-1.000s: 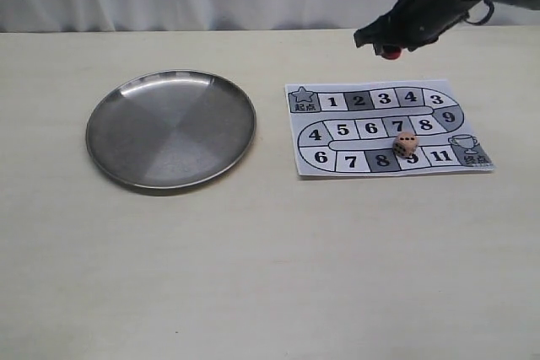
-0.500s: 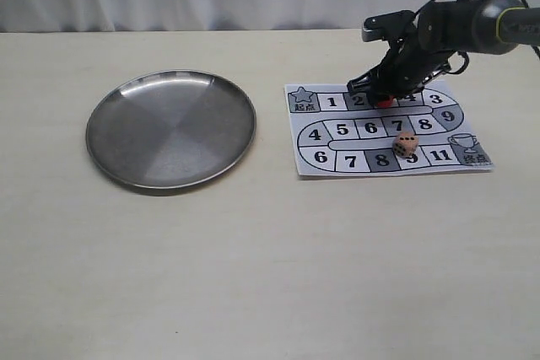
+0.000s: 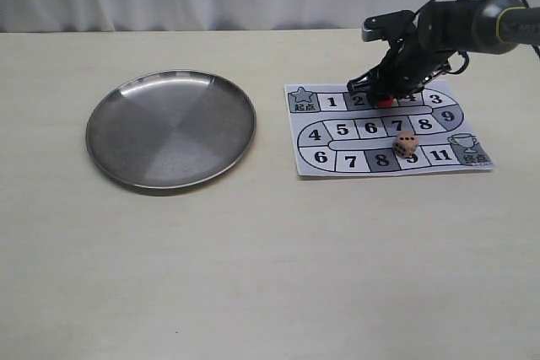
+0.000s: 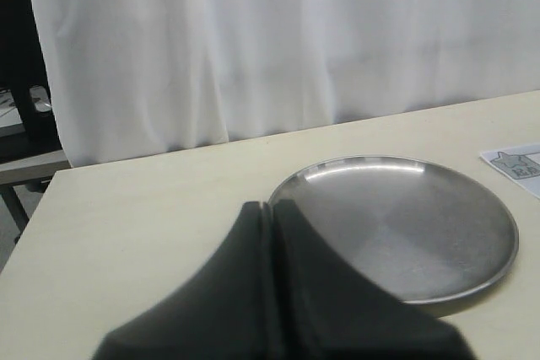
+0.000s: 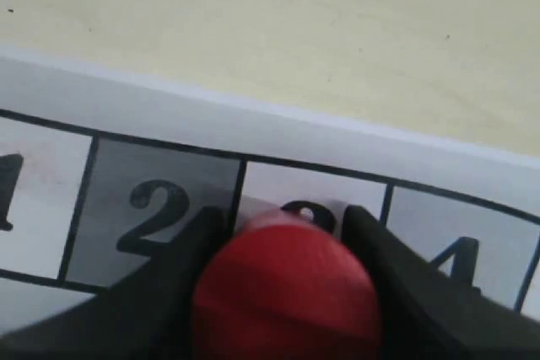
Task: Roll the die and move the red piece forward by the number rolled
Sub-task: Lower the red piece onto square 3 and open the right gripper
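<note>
The red piece (image 5: 287, 288) sits between the black fingers of my right gripper (image 5: 285, 233), which is shut on it, low over the square marked 3 of the paper board (image 3: 384, 128). In the exterior view the red piece (image 3: 385, 102) shows just under my right gripper (image 3: 381, 92). The die (image 3: 406, 145) lies on the board between squares 8 and 9, pips up. My left gripper (image 4: 270, 206) is shut and empty, held above the table near the steel plate (image 4: 472, 208); it is out of the exterior view.
A round steel plate (image 3: 170, 127) lies left of the board. White curtain hangs behind the table's far edge. Bare tabletop (image 3: 270, 276) fills the front half of the exterior view.
My right gripper came down from above the board's far edge with the red piece onto the row of squares 2 to 4, then stayed still. The die has not moved.
</note>
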`<state>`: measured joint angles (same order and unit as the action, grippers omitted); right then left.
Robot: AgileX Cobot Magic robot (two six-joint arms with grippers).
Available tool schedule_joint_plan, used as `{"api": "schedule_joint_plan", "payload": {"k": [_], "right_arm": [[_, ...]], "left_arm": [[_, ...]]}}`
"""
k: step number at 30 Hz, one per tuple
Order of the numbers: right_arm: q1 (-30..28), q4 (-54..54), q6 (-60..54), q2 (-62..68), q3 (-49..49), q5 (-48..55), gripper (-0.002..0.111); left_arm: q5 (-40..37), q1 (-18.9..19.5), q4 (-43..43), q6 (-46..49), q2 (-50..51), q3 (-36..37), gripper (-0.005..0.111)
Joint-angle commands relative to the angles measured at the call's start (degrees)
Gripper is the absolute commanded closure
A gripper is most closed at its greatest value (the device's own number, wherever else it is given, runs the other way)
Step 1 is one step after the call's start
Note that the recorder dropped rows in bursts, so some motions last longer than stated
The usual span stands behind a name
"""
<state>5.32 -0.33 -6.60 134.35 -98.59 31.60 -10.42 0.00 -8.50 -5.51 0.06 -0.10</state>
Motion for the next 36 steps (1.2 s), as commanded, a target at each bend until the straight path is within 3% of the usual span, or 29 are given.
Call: {"api": "schedule_joint_plan", "payload": {"k": [1,11,13,16,19,24,27,36], "right_arm": [[-0.17,-0.59,-0.04,-1.83,-0.03,-0.16,0.104],[-1.87,-0.59,4.37,-1.46,-0.03,-0.23,0.104],[-1.73,-0.59,4.49,-1.45,-0.03,-0.84,0.098],[-0.77,-0.35,4.49,-1.35,-0.03,-1.86,0.077],[-0.49,-0.6,4.49,-0.88,-0.03,-2.1,0.063],[-0.61,-0.6,4.49,-0.16,-0.03,-1.98,0.043],[-0.82,-0.6,4.34,-0.5,-0.03,-1.79,0.039],[-0.82,-0.37,4.34,-8.41,-0.03,1.25,0.039]], "left_arm": [[0.49,-0.03,0.2,-0.14,-0.06,0.1,0.107],[0.49,-0.03,0.2,-0.14,-0.06,0.1,0.107],[0.49,-0.03,0.2,-0.14,-0.06,0.1,0.107],[0.49,-0.03,0.2,-0.14,-0.06,0.1,0.107],[0.49,-0.03,0.2,-0.14,-0.06,0.1,0.107],[0.49,-0.03,0.2,-0.14,-0.06,0.1,0.107],[0.49,-0.03,0.2,-0.14,-0.06,0.1,0.107],[0.49,-0.03,0.2,-0.14,-0.06,0.1,0.107]]}}
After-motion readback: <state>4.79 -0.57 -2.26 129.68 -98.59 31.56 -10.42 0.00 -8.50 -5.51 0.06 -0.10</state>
